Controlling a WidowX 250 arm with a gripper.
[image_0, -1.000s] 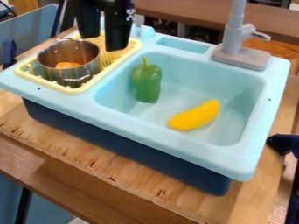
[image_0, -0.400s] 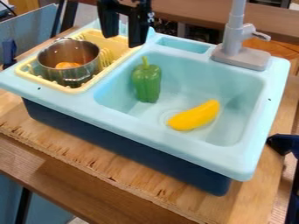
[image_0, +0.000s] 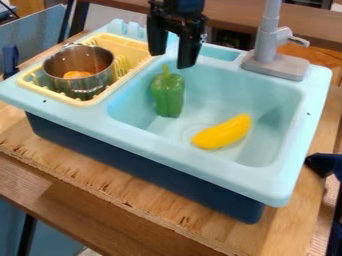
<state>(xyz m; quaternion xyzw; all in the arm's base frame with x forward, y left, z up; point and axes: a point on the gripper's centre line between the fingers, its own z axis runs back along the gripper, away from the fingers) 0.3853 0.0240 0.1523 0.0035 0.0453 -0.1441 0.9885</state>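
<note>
- My gripper: released, two black fingers spread with a gap between; hanging tips-down over the far edge of the basin.
- Green pepper: nearest to me, just below and a bit toward camera; in the basin, by the wall on the rack side, stem end pointing my way.
- Yellow banana-shaped toy: farther below me, toward camera and to camera's right; lying on the basin floor at a slant, apart from the pepper.
- Metal pot: to camera's left of me, lower than my fingers; upright in the rack, handles on its sides.
- Orange item: inside the pot, mostly hidden, can't tell what.
- Yellow drying rack: to camera's left of me, prongs beside the pot.
- Light blue sink: beneath me, dark blue base under its rim.
- Gray faucet: to camera's right of me, standing on the sink's far side.
- Wooden board: under the sink, lowest below me.
</note>
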